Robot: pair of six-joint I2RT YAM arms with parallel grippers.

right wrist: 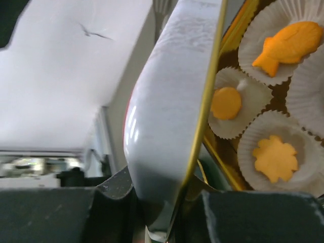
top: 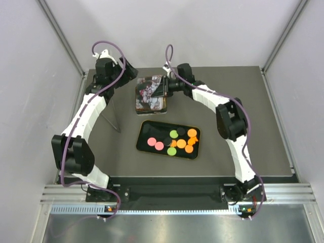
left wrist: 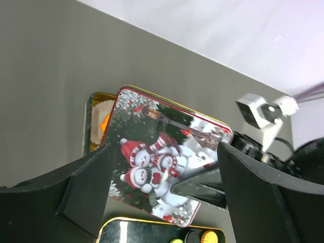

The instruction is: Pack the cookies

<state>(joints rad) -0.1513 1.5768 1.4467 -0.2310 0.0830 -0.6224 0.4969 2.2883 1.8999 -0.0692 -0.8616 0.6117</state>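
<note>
A dark grey, matte rectangular table (top: 243,116) carries two containers, close together but not touching. Toward its far edge sits a gold-rimmed rectangular metal tin (left wrist: 94,121), mostly covered by a snowman-printed lid (top: 148,91). Nearer the middle lies a black, gold-edged oblong tray (top: 143,132). Left of it is a thin pale V-shaped rod (top: 115,115), too slight to identify.

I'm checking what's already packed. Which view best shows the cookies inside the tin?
The right wrist view: beside the tilted lid, three orange cookies sit in paper cups, and their shapes are clear. The left wrist view shows only paper cups and part of an orange cookie at the tin's edge. In the top view the lid hides them.
</note>
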